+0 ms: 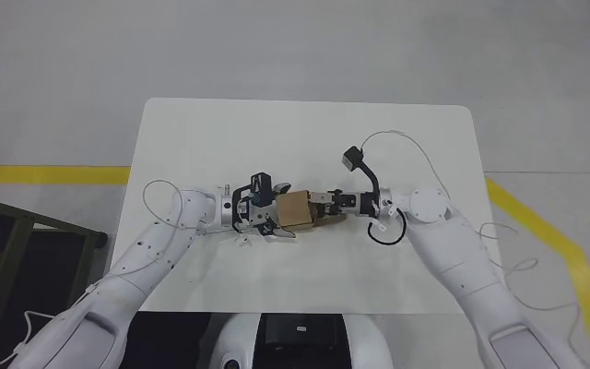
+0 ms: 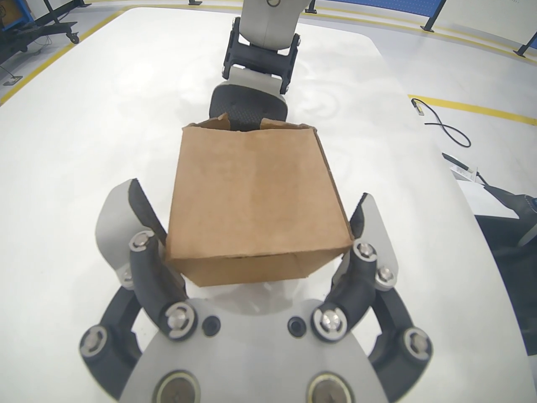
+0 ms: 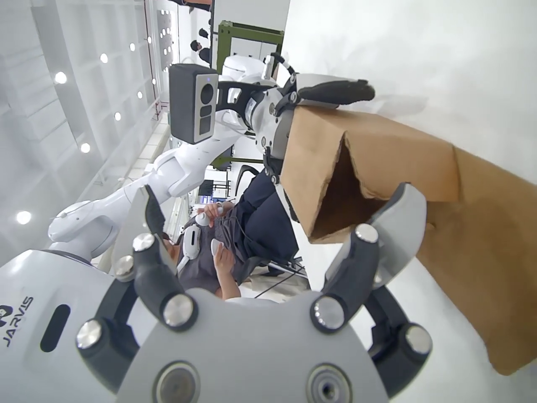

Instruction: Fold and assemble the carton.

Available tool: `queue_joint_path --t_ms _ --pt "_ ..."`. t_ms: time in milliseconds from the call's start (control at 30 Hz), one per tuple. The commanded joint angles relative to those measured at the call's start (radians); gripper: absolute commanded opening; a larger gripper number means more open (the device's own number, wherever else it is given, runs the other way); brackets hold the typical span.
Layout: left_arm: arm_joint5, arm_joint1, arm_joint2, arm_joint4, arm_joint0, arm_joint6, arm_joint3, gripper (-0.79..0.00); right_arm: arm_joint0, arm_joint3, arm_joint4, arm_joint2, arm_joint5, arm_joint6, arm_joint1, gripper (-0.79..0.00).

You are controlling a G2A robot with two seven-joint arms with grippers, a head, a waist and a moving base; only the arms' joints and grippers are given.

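Observation:
A brown carton (image 1: pixel 297 208) is up in the air over the middle of the white table (image 1: pixel 184 138), held between both arms. My left gripper (image 2: pixel 249 192) is wide open around the carton (image 2: pixel 251 161), one pad at each side of its closed near end. The carton's far end is open, with ragged flaps. My right gripper (image 3: pixel 277 192) stands open at that end. One of its fingers (image 3: pixel 402 211) rests at the mouth of the carton (image 3: pixel 398 148); the other hangs free in the air. A long flap (image 3: pixel 482 262) stretches from the mouth past that finger.
A thin black cable (image 2: pixel 444 127) lies near the table's edge, off to one side of the carton. Bare white tabletop shows on either side of the carton. Yellow floor lines run beyond the table.

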Motion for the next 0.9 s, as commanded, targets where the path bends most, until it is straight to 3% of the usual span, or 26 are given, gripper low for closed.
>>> queue_joint_path --t_ms 0,333,867 --pt "0.0 0.0 -0.001 -0.001 0.0 -0.001 0.0 0.0 -0.005 -0.003 -0.003 -0.007 0.004 -0.011 -0.002 0.0" --pt "-0.001 -0.001 -0.006 0.003 0.003 -0.007 -0.001 0.0 0.008 0.006 0.024 -0.045 -0.007 0.046 -0.018 0.0" --pt "-0.008 -0.006 -0.005 0.008 0.005 -0.004 0.002 0.0 0.024 0.06 0.053 -0.071 -0.031 0.041 -0.039 0.0"
